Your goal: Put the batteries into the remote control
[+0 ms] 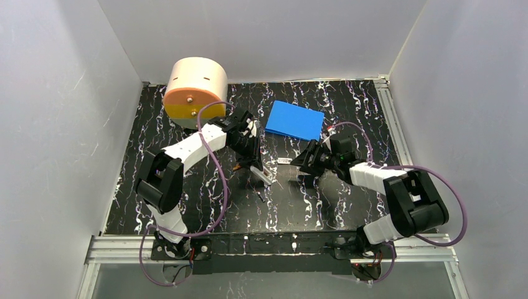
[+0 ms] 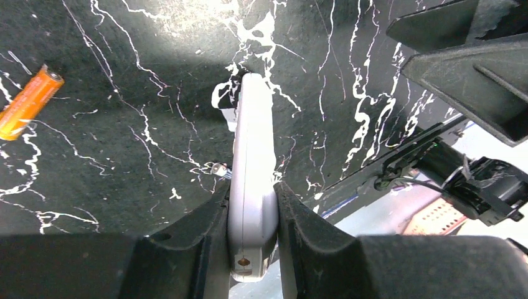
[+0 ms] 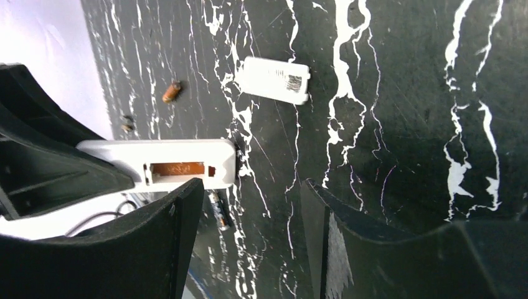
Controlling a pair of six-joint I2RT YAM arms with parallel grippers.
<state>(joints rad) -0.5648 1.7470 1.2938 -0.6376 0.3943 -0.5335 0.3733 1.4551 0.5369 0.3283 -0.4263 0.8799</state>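
White walls (image 1: 56,93) box in a black, white-veined bench (image 1: 187,205). Back left we see a round tan tub (image 1: 195,90), with a flat blue pad (image 1: 295,120) mid-back. We see the left end effector (image 2: 252,190) pinching the white remote (image 2: 254,143) on edge, its near end showing between the fingers. The right end effector (image 3: 251,187) is spread over bare bench, just beside the remote. A battery cover (image 3: 274,79) lies loose. Something orange fills the remote's open bay; we can't tell more. Two batteries lie on the bench, one orange (image 2: 30,103), one dark (image 3: 218,210). Specks (image 3: 127,123) beyond are too small to name.
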